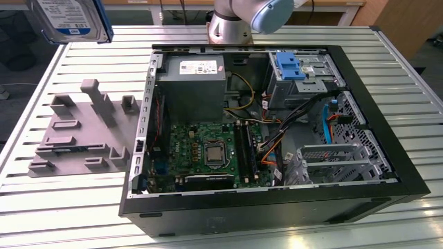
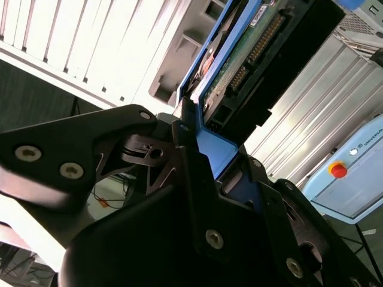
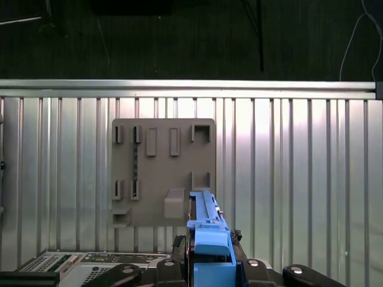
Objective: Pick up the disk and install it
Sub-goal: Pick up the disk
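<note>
The disk (image 1: 69, 18), a silver hard drive with a white-and-blue label in a blue bracket, hangs in the air at the exterior view's upper left, above the table's far corner. In the second wrist view my gripper (image 2: 215, 152) is shut on the blue bracket, and the disk (image 2: 245, 54) shows its green circuit board beyond the black fingers (image 2: 185, 137). The first wrist view shows the disk (image 3: 209, 239) edge-on, rising from the gripper (image 3: 209, 266) above the grey holder plate (image 3: 164, 173).
An open computer case (image 1: 277, 199) lies on the slatted table (image 1: 69, 207), with a power supply box (image 1: 192, 72), a motherboard (image 1: 207, 150) and an upright blue bracket (image 1: 289, 65) in the drive cage. The grey holder plate (image 1: 83, 129) lies at the exterior view's left of the case. The arm's base (image 1: 242, 15) stands behind it.
</note>
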Available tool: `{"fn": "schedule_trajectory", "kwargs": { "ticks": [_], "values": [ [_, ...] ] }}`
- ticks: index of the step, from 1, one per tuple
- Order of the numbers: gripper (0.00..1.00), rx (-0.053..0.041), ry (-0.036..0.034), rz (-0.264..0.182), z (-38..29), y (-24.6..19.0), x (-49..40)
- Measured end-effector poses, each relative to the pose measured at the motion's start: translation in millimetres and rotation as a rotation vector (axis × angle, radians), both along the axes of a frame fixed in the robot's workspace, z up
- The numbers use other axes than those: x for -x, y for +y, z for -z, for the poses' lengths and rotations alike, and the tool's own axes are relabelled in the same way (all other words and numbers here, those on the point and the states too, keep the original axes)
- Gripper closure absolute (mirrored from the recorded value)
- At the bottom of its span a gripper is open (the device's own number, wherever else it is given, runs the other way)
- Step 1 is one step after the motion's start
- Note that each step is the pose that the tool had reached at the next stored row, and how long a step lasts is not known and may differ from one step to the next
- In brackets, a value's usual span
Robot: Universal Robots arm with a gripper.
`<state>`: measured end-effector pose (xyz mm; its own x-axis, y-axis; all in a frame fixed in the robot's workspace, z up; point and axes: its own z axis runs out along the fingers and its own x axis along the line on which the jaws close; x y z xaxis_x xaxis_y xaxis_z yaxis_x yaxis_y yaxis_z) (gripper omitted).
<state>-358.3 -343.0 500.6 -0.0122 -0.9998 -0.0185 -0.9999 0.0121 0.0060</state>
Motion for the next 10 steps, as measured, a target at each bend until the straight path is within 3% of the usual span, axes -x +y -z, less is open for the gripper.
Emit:
{"fn": "schedule_trajectory", "kwargs": {
  "ticks": [6,10],
  "values": [
    [0.64,0.0000,0.0001,0.000,0.0,-0.9,-10.4],
    [0.64,0.0000,0.0001,0.000,0.0,-6.7,-12.1]
  ]
}}
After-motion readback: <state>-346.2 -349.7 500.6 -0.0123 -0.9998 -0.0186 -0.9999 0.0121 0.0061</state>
